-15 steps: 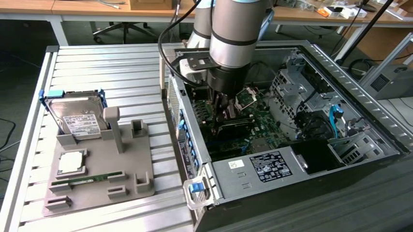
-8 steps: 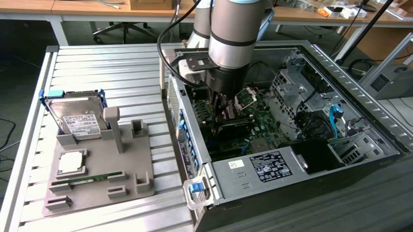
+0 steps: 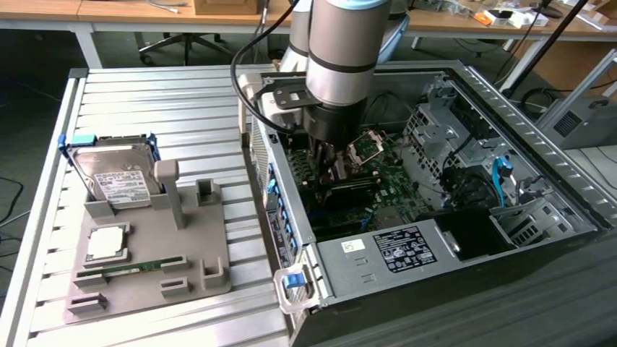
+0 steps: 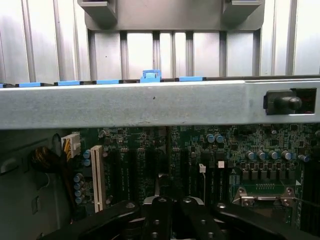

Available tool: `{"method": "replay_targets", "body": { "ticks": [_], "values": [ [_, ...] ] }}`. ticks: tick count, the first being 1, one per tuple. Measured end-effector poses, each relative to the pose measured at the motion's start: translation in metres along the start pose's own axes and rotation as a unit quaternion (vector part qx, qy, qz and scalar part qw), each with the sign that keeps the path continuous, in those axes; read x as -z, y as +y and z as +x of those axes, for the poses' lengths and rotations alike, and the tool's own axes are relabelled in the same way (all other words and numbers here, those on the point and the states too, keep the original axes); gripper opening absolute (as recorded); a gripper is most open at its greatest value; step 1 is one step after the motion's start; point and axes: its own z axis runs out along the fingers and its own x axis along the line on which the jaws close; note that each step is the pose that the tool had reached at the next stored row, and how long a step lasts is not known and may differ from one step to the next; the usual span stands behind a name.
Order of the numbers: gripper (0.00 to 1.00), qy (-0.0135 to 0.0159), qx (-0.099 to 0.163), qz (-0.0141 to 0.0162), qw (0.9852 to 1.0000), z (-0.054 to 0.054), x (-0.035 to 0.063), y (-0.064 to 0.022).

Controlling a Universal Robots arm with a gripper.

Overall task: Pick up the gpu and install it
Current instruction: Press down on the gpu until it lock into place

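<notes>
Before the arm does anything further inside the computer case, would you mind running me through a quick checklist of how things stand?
1. Gripper is down inside the open computer case, over the motherboard: ok.
2. Fingers are shut: ok.
3. Graphics card held between the fingers: cannot tell; a dark flat part sits just below the gripper in the exterior view, but what it is cannot be made out.
4. Card lined up with an expansion slot: cannot tell.
5. Hard drive is upright in the grey holder outside the case, apart from the arm: ok.
6. Memory stick is lying on the same holder: ok.
</notes>
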Motion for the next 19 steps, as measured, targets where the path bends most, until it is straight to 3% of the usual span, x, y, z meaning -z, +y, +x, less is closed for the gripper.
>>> {"method": "replay_targets", "body": {
  "ticks": [6, 8, 9, 10, 13, 15, 19],
  "values": [
    [0.11, -0.0002, 0.000, 0.0001, 1.0000, 0.000, -0.0021, 0.0011],
    [0.11, -0.0017, 0.000, 0.0013, 1.0000, 0.000, 0.0025, 0.0007],
    [0.11, -0.0004, 0.000, 0.0008, 1.0000, 0.001, 0.0193, -0.0001],
    [0.11, -0.0006, 0.000, 0.0009, 1.0000, 0.000, 0.0294, 0.0008],
    [0.11, -0.0006, 0.000, 0.0011, 1.0000, -0.011, 0.0320, 0.0357],
    [0.11, -0.0008, 0.000, 0.0012, 1.0000, -0.011, 0.0323, 0.0414],
    [0.11, -0.0020, 0.000, 0.0012, 1.0000, -0.011, 0.0323, 0.0428]
  ]
}}
